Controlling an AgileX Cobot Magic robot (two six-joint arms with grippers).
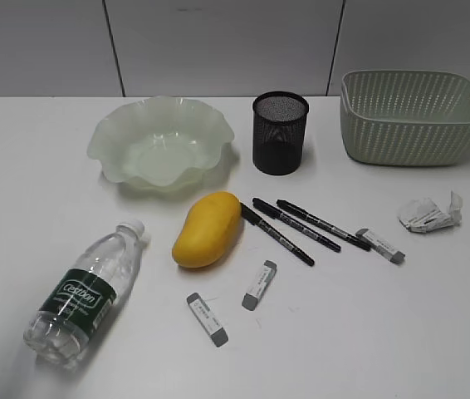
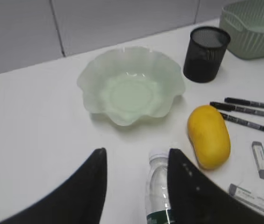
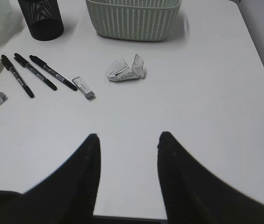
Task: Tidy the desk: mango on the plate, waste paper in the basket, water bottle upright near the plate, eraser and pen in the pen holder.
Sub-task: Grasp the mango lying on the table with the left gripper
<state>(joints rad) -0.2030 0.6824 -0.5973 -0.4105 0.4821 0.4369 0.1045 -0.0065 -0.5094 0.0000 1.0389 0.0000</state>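
Note:
The yellow mango (image 1: 208, 229) lies on the white desk (image 1: 36, 191) in front of the pale-green plate (image 1: 110, 133). The water bottle (image 1: 85, 291) lies on its side at front left. Three black pens (image 1: 297, 224) and three erasers (image 1: 259, 285) are scattered right of the mango. Crumpled waste paper (image 1: 430, 214) sits before the basket (image 1: 413, 116), and the black mesh pen holder (image 1: 280, 131) stands beside the plate. My left gripper (image 2: 136, 156) hangs open high up, short of the bottle, holding nothing. My right gripper (image 3: 128, 140) is open over bare desk, short of the paper (image 3: 126, 69).
Neither arm shows in the exterior view. A grey panelled wall (image 1: 218, 41) runs behind the desk. In the right wrist view the desk's right edge (image 3: 262, 70) lies close beside the basket (image 3: 132, 18), and its near edge runs under my fingers.

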